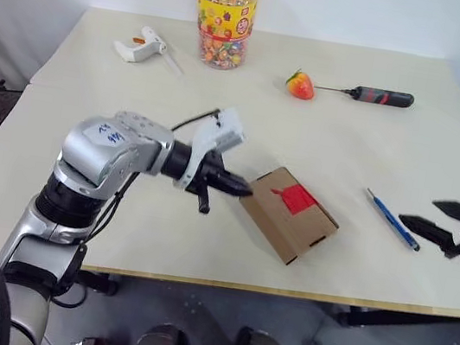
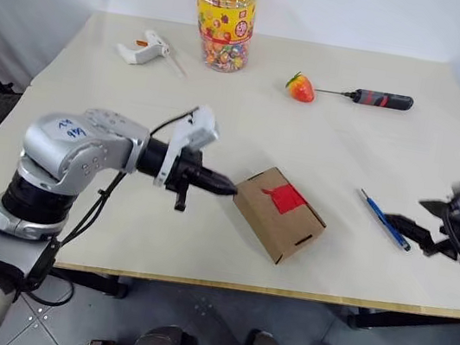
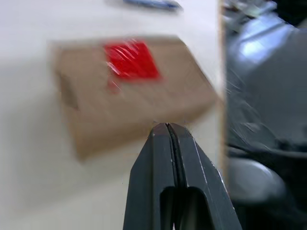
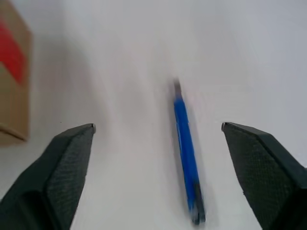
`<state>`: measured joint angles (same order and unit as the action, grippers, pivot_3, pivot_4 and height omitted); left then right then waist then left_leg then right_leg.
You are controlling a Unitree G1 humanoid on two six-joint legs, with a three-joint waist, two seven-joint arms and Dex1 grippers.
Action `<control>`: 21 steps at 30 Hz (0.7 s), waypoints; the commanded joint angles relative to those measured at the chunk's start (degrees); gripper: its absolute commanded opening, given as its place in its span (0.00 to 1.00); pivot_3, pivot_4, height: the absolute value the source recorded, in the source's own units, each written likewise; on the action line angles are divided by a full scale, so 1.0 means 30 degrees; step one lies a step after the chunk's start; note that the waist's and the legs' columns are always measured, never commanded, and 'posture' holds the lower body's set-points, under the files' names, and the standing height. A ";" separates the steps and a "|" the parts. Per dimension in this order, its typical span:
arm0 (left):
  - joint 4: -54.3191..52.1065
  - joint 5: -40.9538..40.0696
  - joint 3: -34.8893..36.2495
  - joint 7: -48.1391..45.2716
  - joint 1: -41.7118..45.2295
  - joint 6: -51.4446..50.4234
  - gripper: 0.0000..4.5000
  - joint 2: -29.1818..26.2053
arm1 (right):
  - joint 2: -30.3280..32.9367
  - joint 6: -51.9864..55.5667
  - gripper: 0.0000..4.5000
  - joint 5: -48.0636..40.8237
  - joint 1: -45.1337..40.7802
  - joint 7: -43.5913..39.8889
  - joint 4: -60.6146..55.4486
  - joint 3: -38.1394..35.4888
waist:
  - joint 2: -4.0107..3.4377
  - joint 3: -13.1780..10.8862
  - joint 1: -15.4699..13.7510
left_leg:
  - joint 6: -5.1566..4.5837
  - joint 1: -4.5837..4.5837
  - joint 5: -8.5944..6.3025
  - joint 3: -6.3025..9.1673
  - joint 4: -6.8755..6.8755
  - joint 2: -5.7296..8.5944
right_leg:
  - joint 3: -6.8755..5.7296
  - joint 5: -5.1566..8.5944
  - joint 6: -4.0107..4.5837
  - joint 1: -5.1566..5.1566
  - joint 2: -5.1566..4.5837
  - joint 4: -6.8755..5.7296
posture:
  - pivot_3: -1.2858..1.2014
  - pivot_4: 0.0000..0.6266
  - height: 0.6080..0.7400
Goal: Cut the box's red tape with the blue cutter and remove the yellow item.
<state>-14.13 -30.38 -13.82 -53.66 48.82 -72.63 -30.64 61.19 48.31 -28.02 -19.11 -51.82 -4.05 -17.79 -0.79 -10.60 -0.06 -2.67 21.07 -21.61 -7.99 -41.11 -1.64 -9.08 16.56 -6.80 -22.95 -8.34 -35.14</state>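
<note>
- The box [image 1: 288,214], brown cardboard with its flaps down, lies at an angle on the pale counter [image 1: 78,192] at the centre of the head view, toward the near edge.
- The red tape [image 1: 297,199] sits as a bright patch across the box's top, uncut.
- The left gripper [image 1: 240,189] reaches in from the left of the frame, its jaws pressed fully together with nothing between them, the tip just at the box's left corner; whether it touches the cardboard cannot be told.
- In the left wrist view the two black fingers [image 3: 163,163] meet along a thin seam, pointing at the box's near side.
- The blue cutter [image 1: 392,219] lies flat on the counter to the right of the box, apart from it, its thin tip toward the far side.
- The right gripper [image 1: 443,220] enters at the right edge of the frame, jaws spread wide and empty, just beside the cutter's near end.
- In the right wrist view the cutter [image 4: 187,155] lies on the counter between the two parted fingers [image 4: 67,167], touched by neither.
- Along the far side of the counter, upper part of the frame: a white pistol-shaped tool [image 1: 145,45] at left, an orange-lidded candy jar [image 1: 225,16] in the middle, then a strawberry [image 1: 300,85] and a black-and-red screwdriver [image 1: 380,97] to the right.
</note>
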 commanded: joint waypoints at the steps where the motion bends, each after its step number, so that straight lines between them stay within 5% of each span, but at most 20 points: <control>1: -0.1279 -0.0184 -0.0710 0.0699 -0.1115 0.0066 0.00 0.0056 | -0.0250 -0.0286 0.86 0.1109 -0.2745 -0.0638 0.0601 0.3387 | 0.0010 -0.0011 -0.0048 | -0.0001 0.0013 0.0000 0.0009 -0.0006 0.0011 | 0.0002 0.0000 0.0001 -0.0005 -0.0015 -0.0004 | 0.52 0.24 1.00; 12: 0.1178 0.1806 -0.0790 0.5052 -0.2685 0.2316 0.00 0.3253 | -0.3663 -0.4343 0.02 0.5776 -0.9907 -0.2799 0.8692 0.9823 | 0.0019 -0.0017 -0.0429 | -0.0010 0.0111 0.0004 -0.0014 0.0018 0.0038 | -0.0022 -0.0002 -0.0005 -0.0108 -0.0023 0.0011 | 0.52 0.24 1.00; 16: 0.2099 0.2594 -0.0857 0.6349 -0.3291 0.3768 0.00 0.4461 | -0.4036 -0.5058 0.01 0.6520 -0.9655 -0.5922 0.7942 1.1985 | 0.0018 -0.0016 -0.0402 | -0.0012 0.0159 0.0005 -0.0027 0.0026 0.0037 | -0.0020 -0.0003 -0.0006 -0.0173 -0.0021 0.0000 | 0.52 0.24 1.00; 21: 0.3195 0.2870 0.0149 0.7784 -0.2761 0.4249 0.00 0.6019 | -0.4206 -0.2946 0.01 0.4992 -0.9046 -0.7399 0.4136 1.1547 | 0.0019 -0.0016 -0.0436 | -0.0014 0.0169 0.0005 -0.0031 0.0007 0.0038 | -0.0013 -0.0004 -0.0006 -0.0182 -0.0023 -0.0018 | 0.52 0.24 1.00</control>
<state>-4.01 -22.03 -14.81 -31.35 39.10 -61.51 -13.70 48.97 37.75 -10.20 -46.21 -71.95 14.06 17.98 -0.73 -10.65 -1.37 -2.72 21.57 -21.60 -8.07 -41.12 -1.53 -9.14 16.55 -6.82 -23.49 -8.41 -35.25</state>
